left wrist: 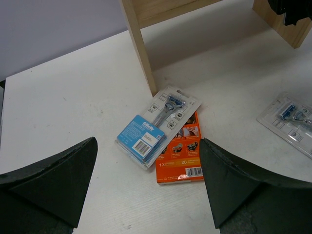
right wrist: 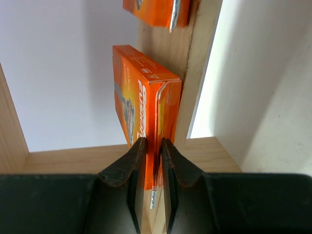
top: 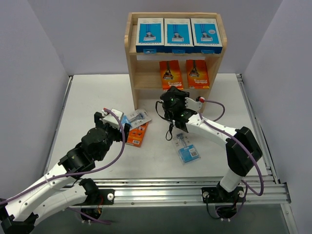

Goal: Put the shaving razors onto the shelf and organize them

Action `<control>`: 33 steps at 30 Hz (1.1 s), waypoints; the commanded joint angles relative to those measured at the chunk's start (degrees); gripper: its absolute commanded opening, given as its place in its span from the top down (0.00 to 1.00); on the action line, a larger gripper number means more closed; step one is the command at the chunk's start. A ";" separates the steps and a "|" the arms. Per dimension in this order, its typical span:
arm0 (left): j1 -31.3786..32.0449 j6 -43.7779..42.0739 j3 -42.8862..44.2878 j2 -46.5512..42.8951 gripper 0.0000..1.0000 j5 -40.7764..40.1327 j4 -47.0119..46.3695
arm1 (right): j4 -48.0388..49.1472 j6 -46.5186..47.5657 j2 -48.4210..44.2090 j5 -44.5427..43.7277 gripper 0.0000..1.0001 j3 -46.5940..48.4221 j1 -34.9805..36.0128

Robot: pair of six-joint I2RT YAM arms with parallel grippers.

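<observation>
Razors so far: three blue-and-white boxes (top: 179,35) are sitting side by side on the top tier of the shelf (top: 130,58). A left orange box (top: 170,74) and a right orange box (top: 197,73) are standing on the middle tier.

In the top view your right end effector (top: 174,99) is sitting at the front of that tier, right under the left orange box. That view isn't showing you the jaws. The right wrist view is: the fingers (right wrist: 135,168) are pinching the edge of an upright orange box (right wrist: 141,97) that's standing by the shelf wood. Another orange box (right wrist: 156,12) is showing just beyond it. From the wrist alone you can't tell which of the two is being gripped.

Your left end effector (left wrist: 148,140) is hanging wide open, holding nothing. It's hovering over a blister card (left wrist: 157,126) that's lying partly on a loose orange box (left wrist: 181,158). Both are on the surface (left wrist: 63,97), near the shelf's side panel. In the top view the arm is covering part of that pile.

The left wrist view is only clipping a second blister card (left wrist: 291,119) at its right edge. The top view is showing it whole, lying flat in front of the right arm, apart from the pile.
</observation>
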State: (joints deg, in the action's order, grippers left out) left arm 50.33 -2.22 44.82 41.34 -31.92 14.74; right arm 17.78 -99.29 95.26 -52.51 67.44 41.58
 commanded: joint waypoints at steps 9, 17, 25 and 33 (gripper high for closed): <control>0.39 -0.42 0.18 -0.03 0.06 -1.04 -3.14 | -1.34 -8.03 0.01 -4.00 1.00 2.08 -1.68; 0.39 -0.42 0.18 0.14 0.06 -0.95 -3.14 | -2.84 -10.31 0.98 -4.35 1.00 3.31 -1.68; 0.47 -0.42 0.18 0.41 0.06 -0.95 -3.23 | -3.98 -11.46 0.36 -5.15 1.00 3.23 -2.03; 0.47 -0.51 0.18 0.67 0.06 -0.95 -3.05 | -4.07 -11.90 0.10 -4.97 1.00 2.70 -2.74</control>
State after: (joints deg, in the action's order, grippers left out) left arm 50.54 -2.22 44.80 42.09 -32.36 14.72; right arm 14.24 -109.32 96.33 -53.19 68.49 39.51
